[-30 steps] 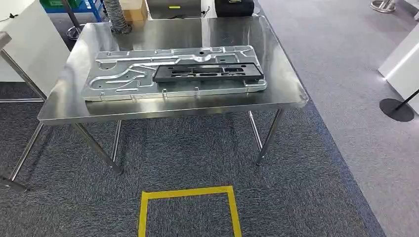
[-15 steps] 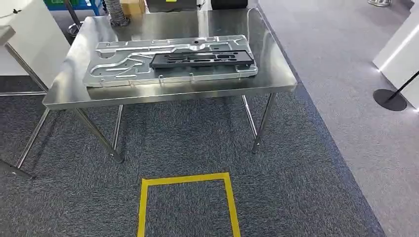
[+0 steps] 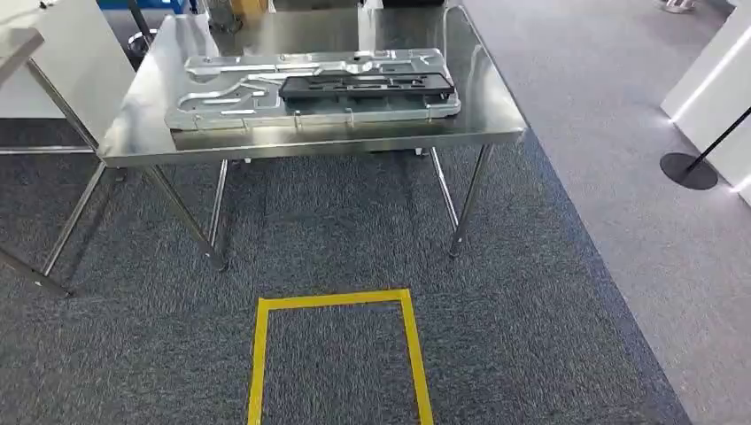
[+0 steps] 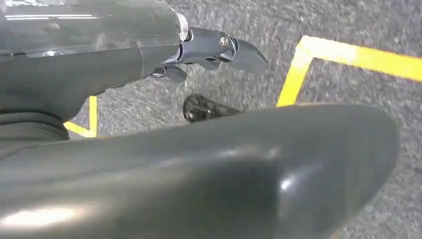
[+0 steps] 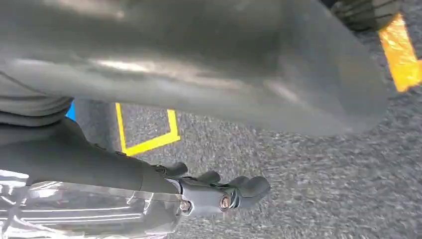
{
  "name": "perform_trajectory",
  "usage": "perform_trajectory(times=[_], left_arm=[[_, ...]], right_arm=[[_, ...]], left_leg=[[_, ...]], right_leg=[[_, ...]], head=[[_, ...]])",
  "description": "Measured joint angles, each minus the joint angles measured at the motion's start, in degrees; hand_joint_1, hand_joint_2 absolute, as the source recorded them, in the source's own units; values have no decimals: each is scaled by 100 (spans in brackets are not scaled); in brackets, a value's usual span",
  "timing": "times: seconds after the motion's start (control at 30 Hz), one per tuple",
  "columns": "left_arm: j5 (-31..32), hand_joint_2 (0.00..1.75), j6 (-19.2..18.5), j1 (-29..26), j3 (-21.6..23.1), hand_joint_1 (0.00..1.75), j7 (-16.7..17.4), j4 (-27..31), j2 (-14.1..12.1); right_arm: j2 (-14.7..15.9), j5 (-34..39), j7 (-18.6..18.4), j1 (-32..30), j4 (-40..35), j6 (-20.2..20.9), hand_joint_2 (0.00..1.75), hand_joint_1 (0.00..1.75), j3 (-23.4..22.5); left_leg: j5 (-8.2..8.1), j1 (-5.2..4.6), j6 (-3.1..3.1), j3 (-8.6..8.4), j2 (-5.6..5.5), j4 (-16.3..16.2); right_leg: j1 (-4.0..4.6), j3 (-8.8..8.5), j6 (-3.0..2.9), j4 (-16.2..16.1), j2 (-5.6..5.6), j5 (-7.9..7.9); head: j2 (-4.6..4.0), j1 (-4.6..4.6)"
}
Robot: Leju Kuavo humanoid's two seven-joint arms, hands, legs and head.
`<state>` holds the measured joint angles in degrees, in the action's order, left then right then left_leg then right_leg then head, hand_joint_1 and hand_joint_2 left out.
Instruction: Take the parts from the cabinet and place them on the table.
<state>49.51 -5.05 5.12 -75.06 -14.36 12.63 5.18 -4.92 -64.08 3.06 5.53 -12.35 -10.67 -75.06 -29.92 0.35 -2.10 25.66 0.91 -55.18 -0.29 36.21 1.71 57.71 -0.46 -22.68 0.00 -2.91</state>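
Observation:
On the steel table [image 3: 310, 146] ahead lies a large silver stamped panel [image 3: 239, 97]. A long black slotted part [image 3: 367, 85] rests on the panel's right half. My left hand [image 4: 99, 69] hangs beside my body over grey carpet, holding nothing, its dark fingers [image 4: 219, 47] apart from the thick thumb. My right hand [image 5: 99, 164] hangs the same way above the carpet, with its fingers [image 5: 234, 191] stretched out and nothing in them.
A yellow tape square [image 3: 336, 301] marks the carpet in front of me. A white cabinet side [image 3: 80, 53] and a second table's legs [image 3: 53, 266] stand at the left. A black post base [image 3: 688, 171] and a white unit [image 3: 717, 80] stand at the right.
The whole picture has shifted: the table now sits higher and smaller in the head view and the tape square shows more fully, so the camera has moved back. The parts lie as before.

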Motion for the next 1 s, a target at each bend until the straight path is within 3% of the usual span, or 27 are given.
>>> perform_trajectory(times=[0.03, 0.1, 0.13, 0.17, 0.2, 0.23, 0.27, 0.3, 0.33, 0.37, 0.47, 0.5, 0.53, 0.57, 0.63, 0.67, 0.7, 0.73, 0.8, 0.83, 0.87, 0.97, 1.0], left_arm=[[2, 0, 0, 4, 6, 0, 0, 0, 2], [0, 0, 9, -1, 13, 0, 0, 0, 0], [4, 0, 9, -6, 15, 0, 2, 0, 0], [6, 0, 9, -8, 22, 0, 7, 0, 0], [11, 0, 9, -6, 28, 0, 9, 0, 0], [11, 0, 11, -6, 35, 0, 15, 0, 0], [13, 0, 13, -6, 42, 0, 22, 0, 0], [11, 0, 17, -6, 44, 0, 22, 0, 0], [13, 0, 20, -6, 48, 0, 22, 0, 11], [11, 0, 20, -3, 48, 0, 22, 0, 13], [13, 0, 31, -6, 48, 0, 22, 0, 13], [15, 0, 46, -7, 48, 0, 20, 0, 9], [26, 0, 57, -14, 48, 0, 17, 0, 4], [37, 0, 59, -18, 50, 0, 17, 0, 4], [48, 0, 76, -32, 50, 0, 17, 0, 4], [55, 0, 79, -45, 50, 0, 17, 0, 7], [57, 0, 85, -54, 50, 0, 17, 0, 4], [59, 0, 94, -59, 50, 0, 17, 0, 2], [72, 0, 96, -52, 55, 0, 13, 0, -9], [74, 0, 96, -46, 57, 0, 4, 0, -22], [79, 0, 96, -50, 57, 0, 2, 0, -26], [87, 0, 96, -53, 59, 0, 0, 0, -26], [87, 0, 96, -55, 61, 0, 2, 0, -20]], right_arm=[[2, -7, 0, -7, 0, 4, 0, 0, 0], [-2, -26, 0, -19, 7, 22, 0, 0, 0], [-4, -30, 4, -18, 9, 20, 0, 0, 0], [-4, -31, 22, -18, 11, 20, 0, 0, 0], [-4, -31, 39, -19, 11, 20, 0, 0, 0], [-4, -31, 55, -18, 11, 20, 0, 0, 0], [-4, -33, 65, -17, 11, 22, 0, 0, 0], [-2, -31, 77, -13, 11, 22, 0, 0, 0], [0, -31, 87, 0, 11, 22, 0, 0, 0], [0, -31, 94, 7, 11, 22, 0, 0, 0], [-4, -24, 101, -11, 13, 22, 0, 0, 2], [-13, -15, 101, -13, 15, 22, 0, 0, 2], [-15, 0, 98, -13, 15, 15, 0, 0, 2], [-13, 15, 98, -17, 15, 13, 0, 0, 2], [-15, 28, 101, -32, 15, -2, 0, 0, 0], [-15, 31, 98, -35, 15, -7, 0, 0, 0], [-15, 31, 96, -41, 15, -11, 0, 0, 0], [-18, 33, 96, -48, 15, -11, 0, 0, 0], [-22, 57, 105, -49, 15, 0, 0, 0, 0], [-33, 81, 125, -48, 17, 13, 0, 0, -2], [-35, 98, 133, -48, 17, 22, 0, 0, -11], [-37, 120, 144, -36, 17, 26, 0, 0, -33], [-33, 120, 149, -30, 15, 24, 0, 0, -35]], left_leg=[[68, 2, -42, 79, -3, 0], [204, -7, -65, 254, -3, -5], [273, -17, -62, 346, -1, -16], [341, -23, -54, 456, 0, -36], [396, -23, -42, 541, 2, -60], [428, -24, -32, 629, 0, -79], [466, -24, -16, 710, -6, -95], [508, -25, 0, 765, -8, -117], [541, -34, 32, 799, -11, -141], [571, -46, 65, 814, -5, -156], [699, -20, 175, 816, 7, -114], [675, -23, 206, 849, -6, -153], [488, -16, 235, 928, -36, -302], [200, -7, 255, 1059, -45, -641], [-317, 13, 291, 1389, -45, -1588], [-417, 18, 308, 1492, -45, -1950], [-364, 25, 312, 1446, -44, -1977], [-199, 29, 311, 1246, -44, -1722], [202, 29, 277, 627, -44, -715], [192, 23, 225, 359, -45, -216], [181, -8, 198, 287, -45, -160], [188, -20, 133, 366, -45, -153], [228, 37, 79, 359, -45, -88]], right_leg=[[0, 71, 27, 217, 8, -354], [-29, 277, 81, 1048, 20, -1065], [-40, 358, 99, 1468, 20, -1248], [-47, 357, 109, 1722, 20, -1227], [-48, 242, 107, 1701, 19, -1058], [-47, 23, 94, 1466, 20, -835], [-45, -320, 65, 1009, 20, -637], [-40, -705, 24, 469, 22, -578], [-8, -1124, -32, -110, 20, -757], [10, -1260, -54, -422, 16, -860], [45, -1176, -162, -393, 10, -780], [-17, -1167, -213, -455, -10, -695], [-9, -1120, -254, -455, -15, -656], [-4, -1070, -291, -449, -26, -629], [19, -973, -306, -424, -29, -570], [27, -915, -306, -397, -28, -550], [28, -877, -299, -369, -27, -541], [26, -846, -294, -337, -24, -537], [24, -805, -273, -262, -18, -543], [21, -776, -250, -222, -21, -558], [48, -739, -213, -192, -17, -555], [46, -714, -120, -190, -23, -511], [73, -710, -78, -178, -21, -527]], head=[[0, 2], [0, 0], [0, 0], [0, 0], [0, 0], [0, 0], [0, 0], [0, 0], [0, 0], [0, 0], [0, 0], [0, 0], [0, 0], [0, 0], [0, 0], [0, 0], [0, 0], [0, 0], [0, 0], [0, 0], [0, 0], [0, 0], [0, 0]])
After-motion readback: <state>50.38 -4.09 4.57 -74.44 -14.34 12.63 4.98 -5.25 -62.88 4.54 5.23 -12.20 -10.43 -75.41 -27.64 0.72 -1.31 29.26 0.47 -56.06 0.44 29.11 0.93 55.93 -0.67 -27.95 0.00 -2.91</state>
